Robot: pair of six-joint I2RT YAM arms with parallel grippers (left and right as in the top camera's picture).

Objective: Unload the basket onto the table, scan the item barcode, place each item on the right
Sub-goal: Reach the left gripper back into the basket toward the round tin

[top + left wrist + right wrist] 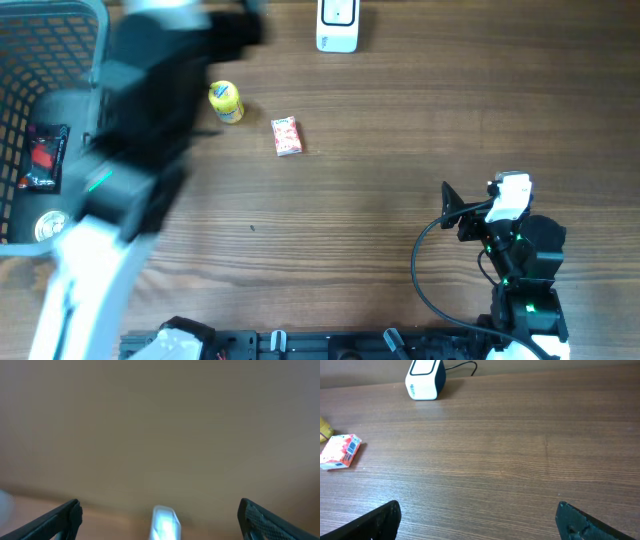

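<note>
Two pincers: the left pincer (159,508) stands wide with nothing gripped, its view blurred; the right pincer (477,512) is wide and empty, near right.
Items: red packet (287,136) and yellow tub (226,101) lie loose on the worktop (400,130), far left, beside the left arm.
Scanner (337,25): far edge, middle.
Main risk: nothing is held, so no barcode faces the scanner.
Knock risk: a careless left-arm sweep could roll the tub or shove the packet.
Snag risk: the basket (50,50) is close by.
</note>
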